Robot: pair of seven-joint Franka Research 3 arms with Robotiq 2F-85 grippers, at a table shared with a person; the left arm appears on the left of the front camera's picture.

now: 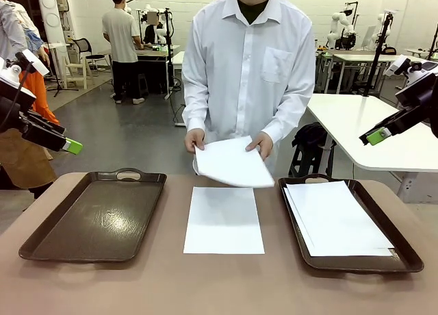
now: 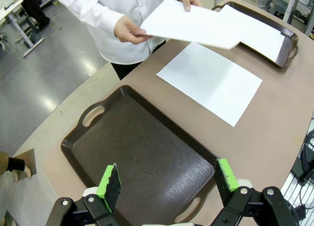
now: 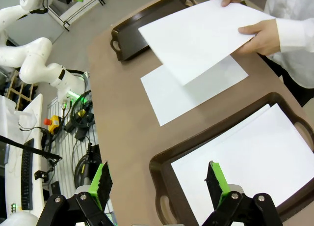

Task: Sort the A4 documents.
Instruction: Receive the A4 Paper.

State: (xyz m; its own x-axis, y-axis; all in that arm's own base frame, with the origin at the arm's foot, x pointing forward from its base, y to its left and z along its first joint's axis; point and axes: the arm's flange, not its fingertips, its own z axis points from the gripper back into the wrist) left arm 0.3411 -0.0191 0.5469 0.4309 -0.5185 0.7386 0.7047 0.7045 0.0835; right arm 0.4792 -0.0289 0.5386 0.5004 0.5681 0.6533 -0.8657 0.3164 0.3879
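Left tool [image 2: 168, 177] and right tool [image 3: 159, 179] stand wide and empty. The person's hands [image 1: 194, 140] hold A4 documents [image 1: 231, 162] above a single sheet [image 1: 224, 220] on the worktop [image 1: 219, 287].

Held sheets [image 1: 233, 163] are overhanging the table's [image 1: 164, 287] far middle, blocking approach there; the left tray [image 1: 96, 216] is lying open from above.

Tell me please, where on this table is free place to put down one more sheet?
The left tray is bare inside. Bare table strips run between it and the middle sheet, between that sheet and the right tray, and along the near edge. Crowded: the right tray holds sheets, and the person holds a stack over the far middle.
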